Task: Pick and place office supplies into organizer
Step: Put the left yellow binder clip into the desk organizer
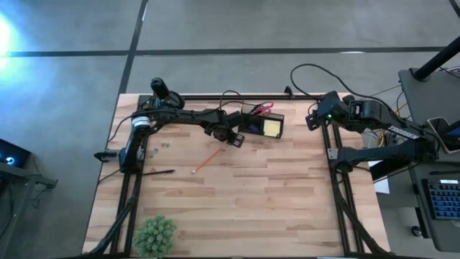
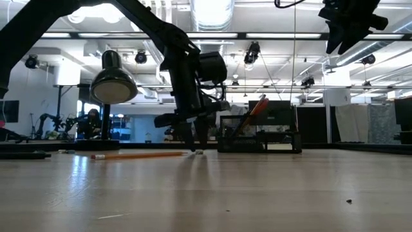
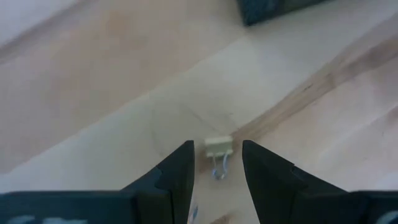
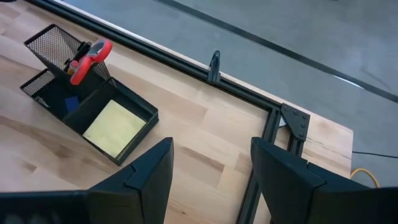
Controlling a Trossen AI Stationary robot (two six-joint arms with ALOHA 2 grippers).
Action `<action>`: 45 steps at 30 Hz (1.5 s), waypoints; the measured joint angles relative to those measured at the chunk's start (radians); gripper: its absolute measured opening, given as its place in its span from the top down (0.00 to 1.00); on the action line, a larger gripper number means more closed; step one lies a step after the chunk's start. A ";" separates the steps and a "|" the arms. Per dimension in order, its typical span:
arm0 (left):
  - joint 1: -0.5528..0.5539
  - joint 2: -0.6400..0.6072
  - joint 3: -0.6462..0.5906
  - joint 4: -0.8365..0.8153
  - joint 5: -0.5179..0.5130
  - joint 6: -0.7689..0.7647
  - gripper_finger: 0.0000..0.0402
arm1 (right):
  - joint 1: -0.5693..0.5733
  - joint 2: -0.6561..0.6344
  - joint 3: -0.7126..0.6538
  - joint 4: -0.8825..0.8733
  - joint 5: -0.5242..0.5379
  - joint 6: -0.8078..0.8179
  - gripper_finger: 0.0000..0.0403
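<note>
A small cream binder clip with wire handles lies on the wooden table. My left gripper points steeply down over it, open, one finger on either side without touching it; it also shows in the high view and the low view. The black organizer stands just right of it at the far edge, holding a yellow sticky-note pad and red-handled scissors. An orange pencil and a black pen lie on the table. My right gripper hangs open, high at the far right.
A small green plant stands at the near left. A black desk lamp sits at the far left corner. Black frame rails run along the table's far and right edges. Bare wood lies across the middle and near right.
</note>
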 joint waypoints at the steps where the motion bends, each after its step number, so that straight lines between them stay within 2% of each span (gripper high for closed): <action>1: 0.000 0.000 0.000 0.015 -0.008 0.000 0.70 | 0.000 0.000 0.000 0.000 0.000 0.000 0.49; 18: -0.006 0.014 -0.013 0.025 -0.010 0.010 0.70 | 0.000 0.000 0.000 0.001 0.000 0.000 0.49; 21: -0.006 0.014 -0.013 0.023 -0.010 0.011 0.74 | 0.000 0.000 0.000 0.001 0.002 -0.005 0.49; 28: -0.006 0.016 -0.012 0.019 -0.011 0.028 0.89 | 0.000 0.000 0.000 0.001 0.007 -0.008 0.49; 34: -0.008 0.016 -0.009 0.024 -0.003 0.029 0.90 | 0.000 0.000 0.000 0.001 0.008 -0.019 0.49; 39: -0.009 -0.011 0.031 0.014 -0.003 0.039 0.90 | 0.000 0.000 0.000 0.001 0.008 -0.023 0.49; 45: -0.009 -0.046 0.135 0.054 -0.054 0.167 0.90 | 0.000 0.000 0.000 0.001 0.008 -0.024 0.49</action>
